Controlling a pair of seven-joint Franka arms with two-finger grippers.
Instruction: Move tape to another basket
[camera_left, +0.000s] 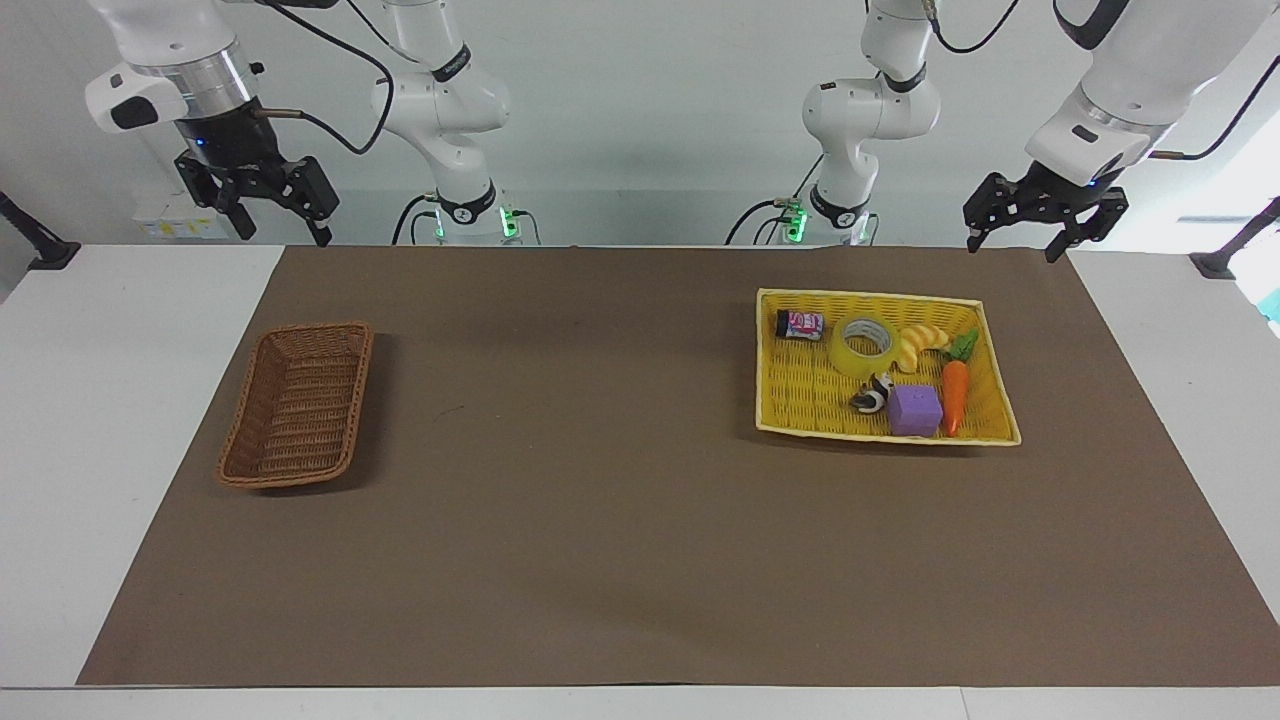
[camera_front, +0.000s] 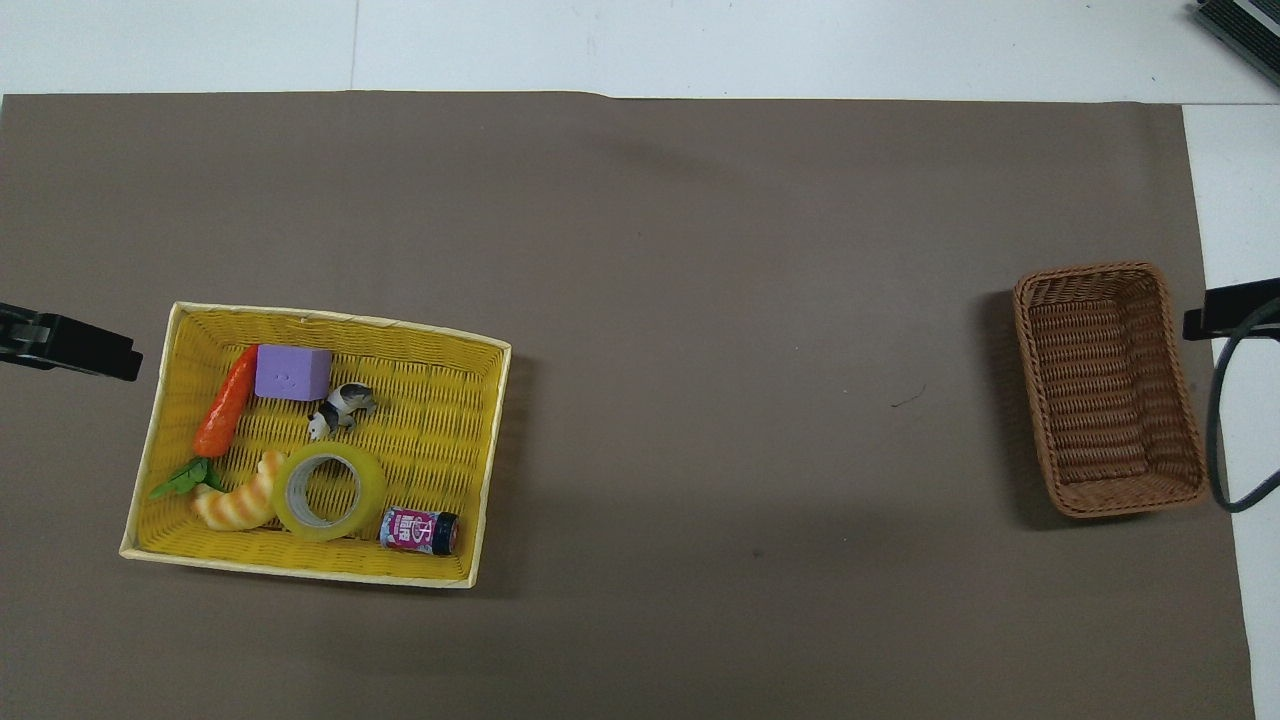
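The tape (camera_left: 862, 345), a yellow translucent roll with a pale core, lies flat in the yellow basket (camera_left: 800, 428), in its part nearer the robots, between a small can and a croissant toy. It also shows in the overhead view (camera_front: 330, 492). The dark brown wicker basket (camera_left: 297, 405) stands empty toward the right arm's end of the table (camera_front: 1108, 385). My left gripper (camera_left: 1012, 247) hangs open and empty, raised over the table at its own end. My right gripper (camera_left: 285, 235) hangs open and empty, raised over the table's edge at its own end. Both arms wait.
The yellow basket (camera_front: 340, 322) also holds a small can (camera_front: 420, 530), a croissant toy (camera_front: 240, 500), a toy carrot (camera_front: 225, 400), a purple cube (camera_front: 292, 372) and a small black-and-white figure (camera_front: 342, 405). A brown mat (camera_left: 600, 480) covers the table.
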